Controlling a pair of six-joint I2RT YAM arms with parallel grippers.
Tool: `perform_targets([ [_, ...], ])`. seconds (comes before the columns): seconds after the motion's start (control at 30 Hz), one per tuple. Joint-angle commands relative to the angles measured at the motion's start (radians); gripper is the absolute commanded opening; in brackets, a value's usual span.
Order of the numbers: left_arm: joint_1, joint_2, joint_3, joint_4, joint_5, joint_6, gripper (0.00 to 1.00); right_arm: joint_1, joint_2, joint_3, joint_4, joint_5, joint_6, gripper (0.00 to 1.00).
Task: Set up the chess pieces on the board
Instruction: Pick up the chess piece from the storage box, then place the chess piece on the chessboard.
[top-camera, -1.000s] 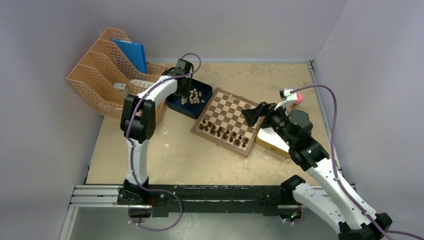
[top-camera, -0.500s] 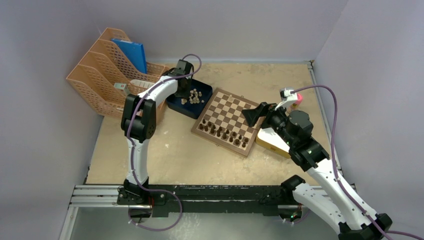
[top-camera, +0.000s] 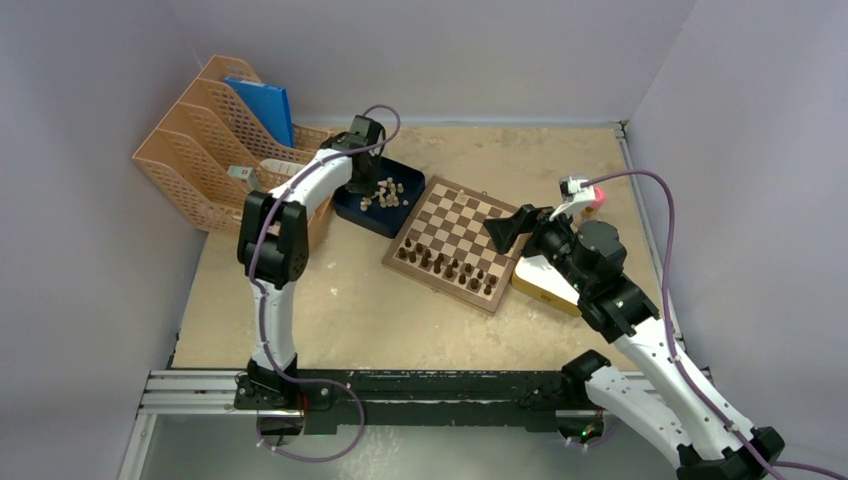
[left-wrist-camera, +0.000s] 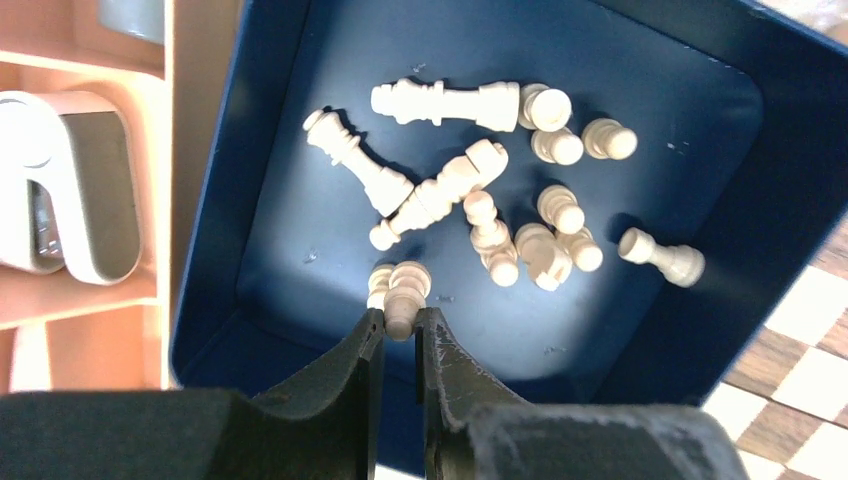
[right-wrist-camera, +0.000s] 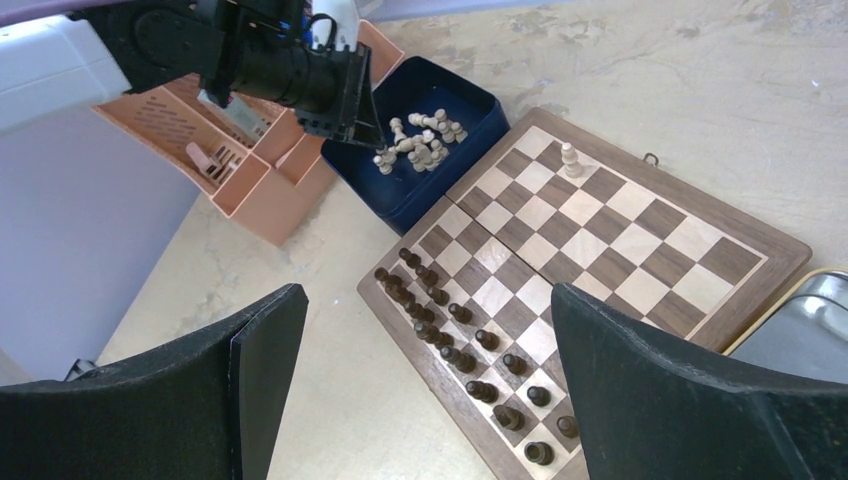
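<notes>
Several beige chess pieces (left-wrist-camera: 455, 190) lie loose in the dark blue tray (left-wrist-camera: 215, 200). My left gripper (left-wrist-camera: 400, 325) is over the tray's near side and shut on a beige pawn (left-wrist-camera: 408, 285). A second pawn lies right beside it. It also shows in the top view (top-camera: 362, 190) over the tray (top-camera: 375, 218). The board (top-camera: 455, 235) carries dark brown pieces (right-wrist-camera: 460, 340) on its two near rows and one beige piece (right-wrist-camera: 571, 158) at its far side. My right gripper (right-wrist-camera: 420, 400) is open and empty, held above the board's right edge (top-camera: 508, 228).
An orange file rack (top-camera: 210, 150) stands left of the tray. A yellow-rimmed tin (top-camera: 545, 282) sits right of the board, under my right arm. A pink-and-white object (top-camera: 590, 192) lies at the back right. Walls close in the table at the back and right.
My left arm has shifted slightly to the left over the tray. The right arm has not moved.
</notes>
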Motion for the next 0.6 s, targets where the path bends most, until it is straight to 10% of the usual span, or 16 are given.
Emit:
perform_targets([
  [0.0, 0.005, -0.14, 0.037, -0.025, 0.015, 0.007, 0.09, 0.004, -0.013, 0.017, 0.007, 0.03, -0.009, 0.94],
  [0.57, -0.194, -0.237, 0.093, -0.019, 0.069, 0.018, 0.1, 0.005, -0.047, 0.026, -0.025, 0.037, 0.004, 0.94],
])
